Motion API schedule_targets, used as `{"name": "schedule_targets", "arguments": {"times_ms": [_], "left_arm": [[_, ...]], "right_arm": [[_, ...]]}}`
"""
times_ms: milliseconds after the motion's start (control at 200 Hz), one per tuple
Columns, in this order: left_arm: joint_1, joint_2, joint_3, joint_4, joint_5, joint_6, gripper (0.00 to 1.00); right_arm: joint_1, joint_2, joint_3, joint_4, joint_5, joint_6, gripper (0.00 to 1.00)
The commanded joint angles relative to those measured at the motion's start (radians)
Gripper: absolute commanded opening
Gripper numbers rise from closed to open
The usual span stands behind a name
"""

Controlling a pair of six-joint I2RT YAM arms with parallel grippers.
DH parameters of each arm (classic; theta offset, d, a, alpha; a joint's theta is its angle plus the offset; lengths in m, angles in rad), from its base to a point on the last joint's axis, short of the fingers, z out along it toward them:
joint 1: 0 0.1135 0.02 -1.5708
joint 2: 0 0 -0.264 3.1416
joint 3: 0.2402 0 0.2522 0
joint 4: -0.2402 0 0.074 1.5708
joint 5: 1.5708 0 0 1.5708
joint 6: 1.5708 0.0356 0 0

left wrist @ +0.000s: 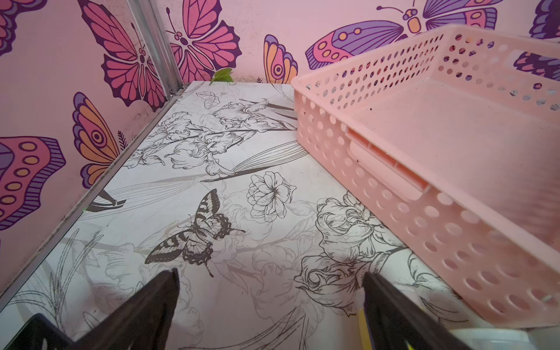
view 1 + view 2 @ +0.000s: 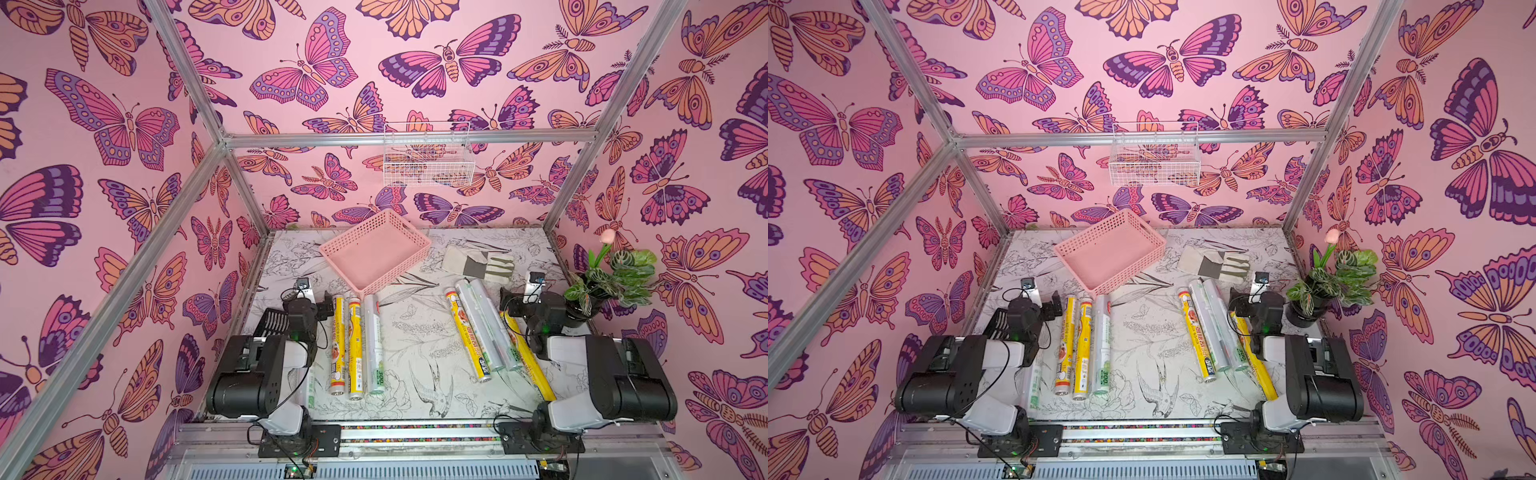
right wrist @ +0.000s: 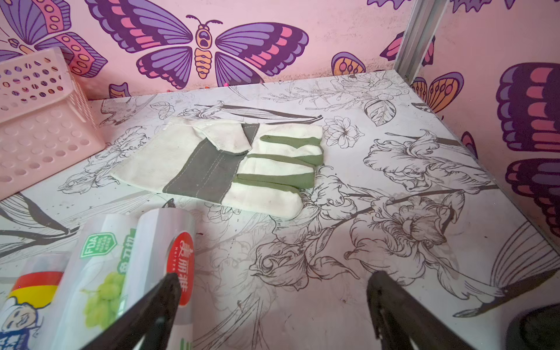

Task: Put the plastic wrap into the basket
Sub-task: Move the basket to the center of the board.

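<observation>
The left gripper (image 1: 269, 288) is spread wide and holds nothing, poised above the desk (image 1: 212, 181). The right gripper (image 3: 272, 288) is likewise spread and empty, with one finger just beside the end of a silvery roll. Plastic wrap, eight rolls counted, all lying on the desk: three rolls (image 2: 353, 345) along the left gripper's inner side, one partly hidden under the left arm, four rolls (image 2: 478, 332) along the right gripper's. Ahead of the left gripper sits one pink basket (image 2: 374, 253); ahead of the right, one glove (image 2: 478, 264).

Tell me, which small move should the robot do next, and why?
Probably move the left tool over the nearest yellow plastic wrap roll and lower it to grasp: both it and the right tool are open and empty, and the pink basket holds nothing yet.
</observation>
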Motion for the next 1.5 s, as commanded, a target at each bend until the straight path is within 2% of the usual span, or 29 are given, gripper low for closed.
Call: {"name": "schedule_targets", "arguments": {"times_ms": [0,175,290,386,546,646,686,731,796,896,926,986,1031,1082,1142,1197,1262,1382,1492], "left_arm": [[0.000,0.003,0.013,-0.018,0.006,0.003,1.00],[0.000,0.002,0.014,-0.019,0.007,0.001,1.00],[-0.001,-0.009,-0.004,-0.003,-0.019,-0.009,1.00],[-0.001,-0.040,-0.062,0.050,-0.071,-0.032,1.00],[-0.001,-0.120,-0.112,0.081,-0.080,-0.030,1.00],[-0.001,-0.261,-0.118,-0.019,-0.063,-0.023,1.00],[-0.001,-0.365,-0.114,-0.086,-0.065,-0.032,1.00],[0.000,-0.457,-0.103,-0.166,-0.071,-0.063,1.00],[0.001,-0.616,-0.077,-0.318,-0.077,-0.179,1.00],[0.003,-0.828,-0.048,-0.525,-0.038,-0.378,1.00],[0.003,-0.875,-0.042,-0.555,-0.010,-0.427,1.00],[0.003,-0.927,-0.001,-0.617,0.140,-0.474,1.00],[0.003,-0.919,0.034,-0.650,0.279,-0.503,1.00],[0.002,-0.879,0.065,-0.657,0.443,-0.517,1.00],[-0.011,-0.807,0.096,-0.660,0.591,-0.585,1.00],[-0.057,-0.739,0.121,-0.664,0.672,-0.603,1.00],[-0.153,-0.676,0.141,-0.666,0.674,-0.592,1.00],[-0.385,-0.559,0.203,-0.725,0.548,-0.525,1.00],[-0.545,-0.406,0.272,-0.767,0.465,-0.522,1.00]], "right_arm": [[-0.005,0.008,0.003,0.016,-0.016,-0.012,0.99],[-0.006,0.009,0.006,0.012,-0.014,-0.007,0.99],[-0.009,0.008,0.012,0.000,0.087,0.035,0.99],[-0.009,0.008,0.012,-0.004,0.099,0.039,0.99],[-0.009,0.001,0.006,0.009,0.085,0.035,0.99],[-0.009,-0.074,-0.009,-0.013,0.082,0.033,0.99],[-0.009,-0.123,-0.001,-0.072,0.107,0.051,0.99],[-0.009,-0.190,0.029,-0.193,0.134,0.072,0.99],[-0.008,-0.286,0.087,-0.387,0.174,0.120,0.99],[-0.011,-0.396,0.190,-0.697,0.272,0.460,0.99],[-0.016,-0.412,0.216,-0.744,0.214,0.508,0.99],[-0.021,-0.435,0.236,-0.735,-0.052,0.470,0.99],[-0.020,-0.432,0.235,-0.678,-0.228,0.500,0.99],[-0.017,-0.415,0.240,-0.634,-0.345,0.564,0.96],[0.004,-0.386,0.269,-0.652,-0.406,0.602,0.89],[0.045,-0.359,0.311,-0.716,-0.398,0.585,0.86],[0.107,-0.327,0.359,-0.787,-0.350,0.549,0.82],[0.222,-0.274,0.428,-0.873,-0.232,0.527,0.76],[0.308,-0.223,0.465,-0.893,-0.154,0.541,0.75]]}}
